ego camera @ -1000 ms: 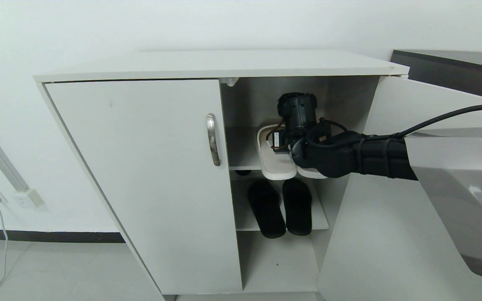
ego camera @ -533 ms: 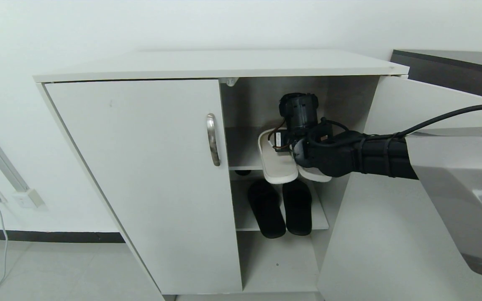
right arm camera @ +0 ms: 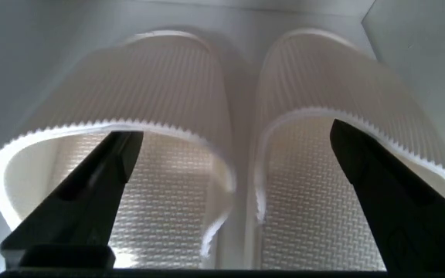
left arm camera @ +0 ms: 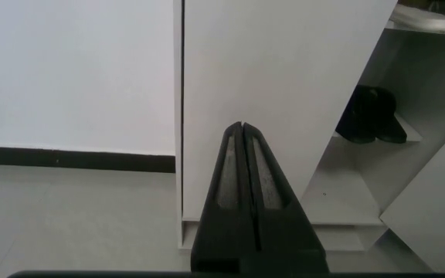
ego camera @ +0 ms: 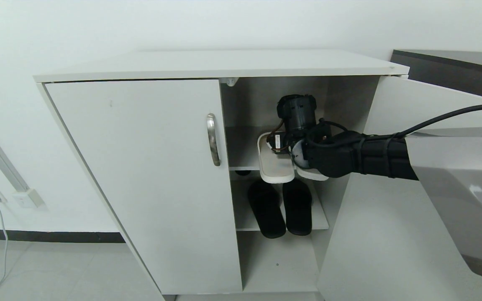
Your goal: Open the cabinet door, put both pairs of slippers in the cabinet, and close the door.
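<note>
Now, compared with half a second earlier, the right arm and white slippers (ego camera: 275, 169) sit slightly further up-left, deeper in the cabinet (ego camera: 224, 62). Right gripper (right arm camera: 234, 131): fingers spread wide, one tip at each slipper's strap; contact not discernible. Left gripper (left arm camera: 242, 128): fingers pressed together, empty. White slippers: upper shelf, frame centre, heels overhanging. Black slippers (ego camera: 280, 209): shelf below.

The white slippers (right arm camera: 168, 100) look ribbed and matt, the cabinet door (ego camera: 140, 175) smooth, its metal handle (ego camera: 211, 139) glossy.
</note>
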Available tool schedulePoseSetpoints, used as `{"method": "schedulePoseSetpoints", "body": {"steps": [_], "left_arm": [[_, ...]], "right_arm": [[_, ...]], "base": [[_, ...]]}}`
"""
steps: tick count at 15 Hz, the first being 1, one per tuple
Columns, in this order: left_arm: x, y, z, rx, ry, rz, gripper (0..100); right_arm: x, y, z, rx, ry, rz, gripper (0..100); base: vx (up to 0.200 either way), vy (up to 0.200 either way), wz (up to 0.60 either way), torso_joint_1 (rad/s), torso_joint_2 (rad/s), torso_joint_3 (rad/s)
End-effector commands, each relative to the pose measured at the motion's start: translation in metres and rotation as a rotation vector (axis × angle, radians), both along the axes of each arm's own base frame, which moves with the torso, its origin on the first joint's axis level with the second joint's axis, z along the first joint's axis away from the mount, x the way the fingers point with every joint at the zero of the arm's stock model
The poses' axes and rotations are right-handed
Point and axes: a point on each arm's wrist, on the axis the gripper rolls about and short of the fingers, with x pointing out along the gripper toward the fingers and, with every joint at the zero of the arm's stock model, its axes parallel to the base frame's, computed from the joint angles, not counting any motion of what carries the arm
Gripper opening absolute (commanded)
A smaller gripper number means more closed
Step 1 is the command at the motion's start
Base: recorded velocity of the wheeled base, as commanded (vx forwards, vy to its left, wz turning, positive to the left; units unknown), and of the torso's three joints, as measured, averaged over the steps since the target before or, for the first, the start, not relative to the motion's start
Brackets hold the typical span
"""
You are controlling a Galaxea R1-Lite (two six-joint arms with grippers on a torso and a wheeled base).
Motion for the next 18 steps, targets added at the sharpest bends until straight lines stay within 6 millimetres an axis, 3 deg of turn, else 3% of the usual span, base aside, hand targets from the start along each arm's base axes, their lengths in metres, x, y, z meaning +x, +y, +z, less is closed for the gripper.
{"method": "schedulePoseSetpoints", "body": {"steps": [1,6,12,18], "left_arm": [[0.000,0.000,0.000,-0.002,0.001,0.001,0],[0.000,0.000,0.000,-0.003,0.001,0.001,0],[0.000,0.000,0.000,-0.003,0.001,0.003,0],[0.000,0.000,0.000,-0.003,0.001,0.003,0]], "right_arm": [[-0.006,0.000,0.010,0.012,-0.015,0.005,100],[-0.024,-0.004,0.020,0.005,-0.010,0.005,100],[-0.064,-0.003,0.036,0.039,-0.003,0.054,100],[-0.094,-0.002,0.034,0.018,0.007,0.062,100]], "base": [[0.000,0.000,0.00,0.000,0.00,0.000],[0.000,0.000,0.00,0.000,0.00,0.000],[0.000,0.000,0.00,0.000,0.00,0.000],[0.000,0.000,0.00,0.000,0.00,0.000]]}}
